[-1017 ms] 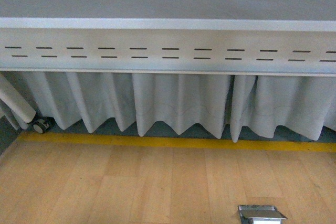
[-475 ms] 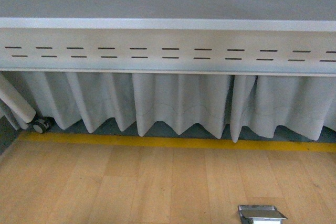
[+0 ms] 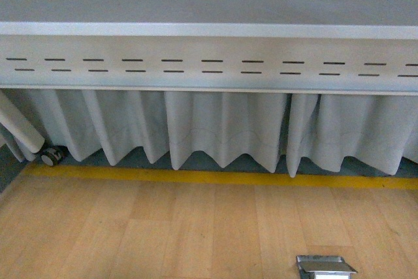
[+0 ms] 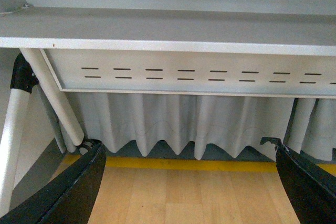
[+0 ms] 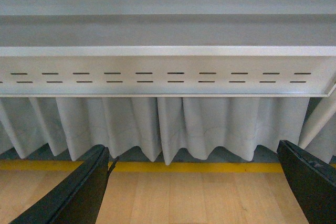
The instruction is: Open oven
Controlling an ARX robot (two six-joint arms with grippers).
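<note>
The oven is nowhere to be seen: not from the front and not from either wrist. All three views look low, at the grey bench (image 3: 209, 29) edge-on, its slotted panel (image 3: 209, 66), the pale curtain (image 3: 222, 129) hanging under it, the yellow line (image 3: 196, 176) and the wooden floor (image 3: 163, 233), with a metal floor box (image 3: 324, 267) in the front view only. No arm shows in the front view.

The left fingers (image 4: 73, 192) are spread wide with nothing between them, and so are the right fingers (image 5: 79, 192). Each pair frames only curtain and floor.

To my eye the step in hand is simply finding the oven, so nothing of the opening is done yet. Most likely it sits up on the bench top, which none of these views shows, though I cannot tell. I'd want the arms raised well clear of the bench's front edge and the tilted leg (image 4: 58, 98) on the left before anything goes forward. A wrist camera should then be brought level with the oven door, and no reach made until the handle is plainly seen.

With the fingers already apart, one hand can close around the bar handle from the front. The pull should then follow the arc of the door's hinge rather than run straight back, so the light oven isn't dragged along the bench.
</note>
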